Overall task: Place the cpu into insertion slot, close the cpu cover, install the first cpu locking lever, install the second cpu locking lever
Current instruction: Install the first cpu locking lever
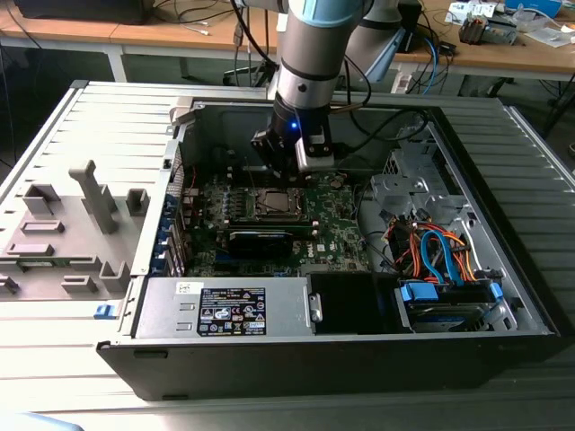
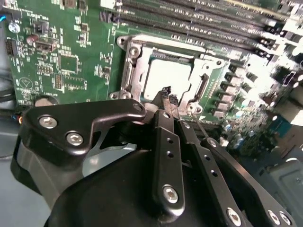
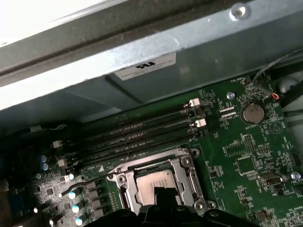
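My gripper (image 2: 169, 95), tips pinched together, hangs just above the cpu (image 2: 165, 75) seated under the cpu cover (image 2: 130, 71); I'd keep any push square and gentle.

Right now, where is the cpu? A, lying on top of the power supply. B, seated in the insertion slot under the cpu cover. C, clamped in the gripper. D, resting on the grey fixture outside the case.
B: in the second wrist view the cpu shows its silvery top through the window of the cpu cover, which lies down over the insertion slot.
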Robot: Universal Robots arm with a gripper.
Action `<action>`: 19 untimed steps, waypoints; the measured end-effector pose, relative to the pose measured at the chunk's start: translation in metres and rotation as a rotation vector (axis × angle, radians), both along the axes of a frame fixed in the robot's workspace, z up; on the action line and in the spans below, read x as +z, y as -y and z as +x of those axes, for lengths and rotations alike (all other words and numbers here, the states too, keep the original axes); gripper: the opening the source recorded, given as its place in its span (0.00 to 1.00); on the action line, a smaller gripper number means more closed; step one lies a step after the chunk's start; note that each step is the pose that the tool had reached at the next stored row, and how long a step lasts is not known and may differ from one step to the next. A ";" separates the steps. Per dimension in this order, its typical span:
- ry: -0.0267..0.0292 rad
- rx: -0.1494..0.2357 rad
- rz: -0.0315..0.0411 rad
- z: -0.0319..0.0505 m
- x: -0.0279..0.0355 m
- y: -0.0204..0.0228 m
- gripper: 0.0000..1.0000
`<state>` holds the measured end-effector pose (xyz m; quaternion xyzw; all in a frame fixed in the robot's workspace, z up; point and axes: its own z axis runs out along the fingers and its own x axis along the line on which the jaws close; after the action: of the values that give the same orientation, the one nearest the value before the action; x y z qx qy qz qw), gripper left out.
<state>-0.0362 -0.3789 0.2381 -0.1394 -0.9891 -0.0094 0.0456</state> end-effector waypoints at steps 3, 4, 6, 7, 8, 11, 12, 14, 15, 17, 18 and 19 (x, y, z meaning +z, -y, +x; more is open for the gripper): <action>-0.0001 0.029 -0.0013 -0.0001 0.0001 0.0000 0.11; -0.0001 0.038 -0.0011 0.0000 0.0000 0.0000 0.11; -0.0001 0.054 -0.0007 -0.0001 0.0001 0.0000 0.11; -0.0001 0.061 -0.0007 0.0000 0.0000 0.0000 0.11; 0.0000 0.067 -0.0007 0.0000 0.0000 0.0000 0.11; 0.0000 0.087 -0.0007 0.0000 0.0000 0.0000 0.11; 0.0000 0.092 -0.0007 0.0000 0.0000 0.0000 0.11; 0.0000 0.101 -0.0007 0.0000 0.0000 0.0000 0.11; 0.0000 0.105 -0.0007 0.0000 0.0000 0.0000 0.11; 0.0000 0.121 -0.0007 0.0000 0.0000 0.0000 0.11; 0.0000 0.126 -0.0007 0.0000 0.0000 0.0000 0.11; 0.0000 0.130 -0.0007 0.0000 0.0000 0.0000 0.11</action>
<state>-0.0363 -0.3789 0.2381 -0.0749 -0.9961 -0.0061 0.0460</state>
